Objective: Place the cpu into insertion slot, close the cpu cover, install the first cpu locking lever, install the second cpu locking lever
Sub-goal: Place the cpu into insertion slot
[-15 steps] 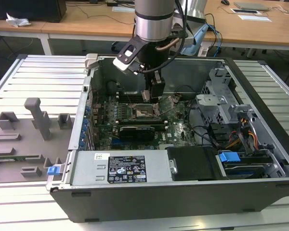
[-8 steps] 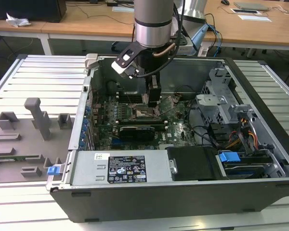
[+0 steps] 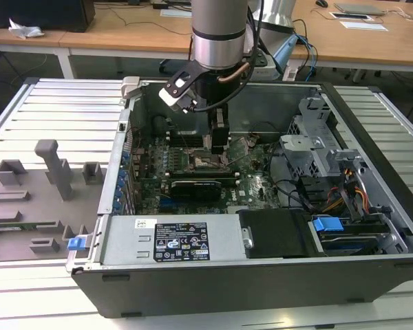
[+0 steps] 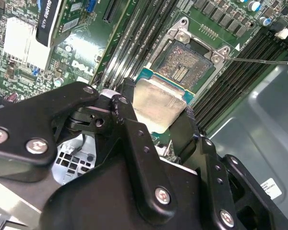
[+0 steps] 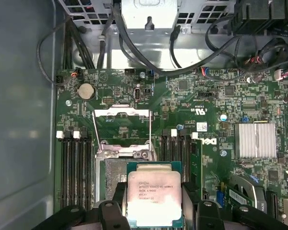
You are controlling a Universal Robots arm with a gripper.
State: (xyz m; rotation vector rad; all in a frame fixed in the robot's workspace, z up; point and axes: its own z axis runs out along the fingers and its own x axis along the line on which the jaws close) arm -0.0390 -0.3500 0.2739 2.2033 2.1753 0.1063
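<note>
My gripper (image 4: 158,103) is shut on the cpu (image 4: 156,108), its black fingers (image 4: 129,124) pressing two opposite edges of the silver-topped chip. In the first wrist view the cpu (image 5: 153,196) hangs over one part of the insertion slot (image 5: 113,175), whose brownish pin field still shows beside it. The insertion slot (image 4: 181,66) lies bare just beyond the chip. The cpu cover (image 5: 122,127) is swung open, and thin wire levers (image 5: 93,130) stand along its sides. In the exterior view the gripper (image 3: 219,146) reaches down into the computer case above the slot (image 3: 206,162).
Long black memory slots (image 5: 77,167) flank the socket on both sides. A black card (image 3: 196,185), a finned heatsink (image 5: 254,140) and cable bundles (image 5: 134,45) sit around it. The case walls (image 3: 193,237) enclose the board. Grey fixtures (image 3: 51,165) stand at the exterior view's left.
</note>
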